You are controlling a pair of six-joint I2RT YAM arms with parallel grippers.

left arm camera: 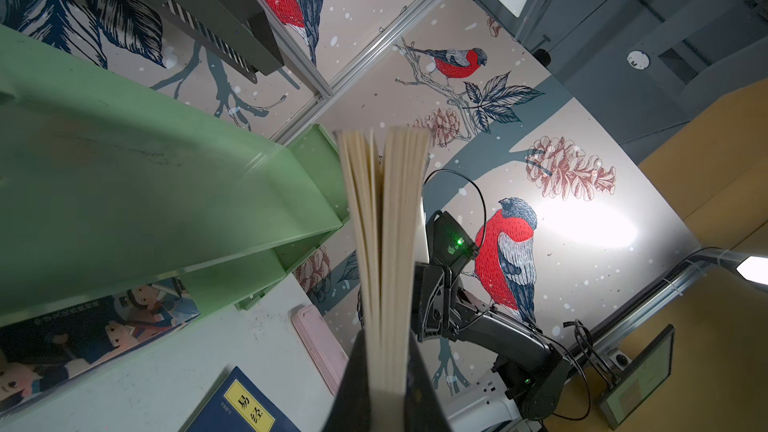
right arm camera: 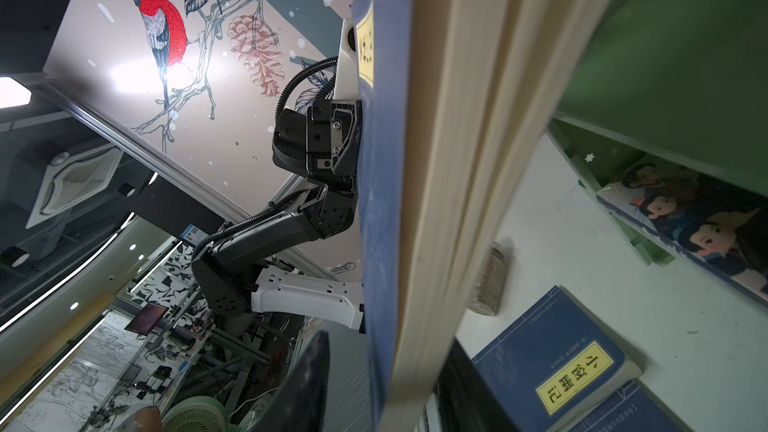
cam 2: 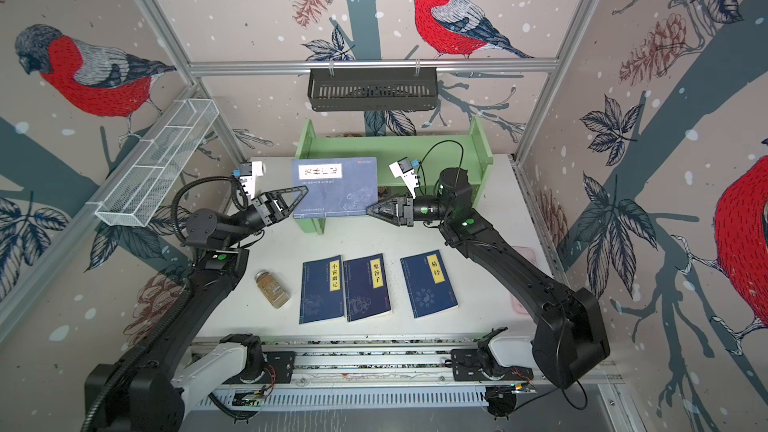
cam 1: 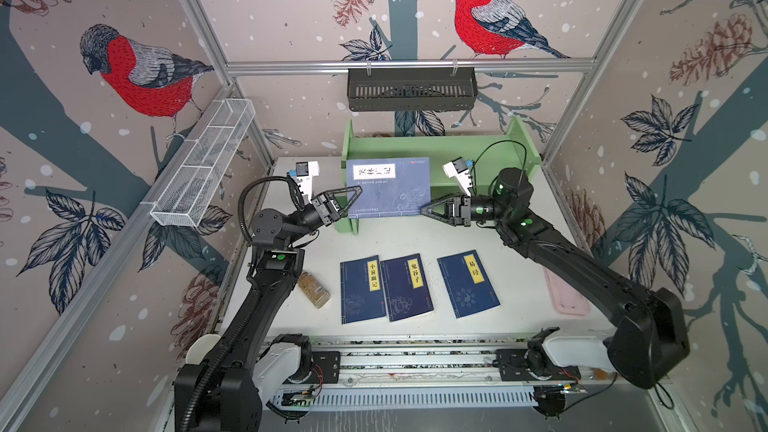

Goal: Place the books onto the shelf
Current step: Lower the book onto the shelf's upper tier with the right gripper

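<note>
Slip risk: navy book (cam 1: 388, 187) stands upright just before the shelf (cam 1: 436, 147). The left gripper (cam 1: 358, 193) is clamped on its edge, the right gripper (cam 1: 424, 210) parted loosely round the opposite corner. A one-sided hold could let it swing or fan open. Smooth white table (cam 1: 415, 238), bird-wallpaper walls close in.

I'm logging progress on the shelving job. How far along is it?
Done: the cartoon book already lies in the lower level of the green shelf. In hand: one blue book is held upright in front of the shelf, with the left gripper clamped on one edge and the right gripper open at the other. Left: three blue books lie flat on the table.
</note>
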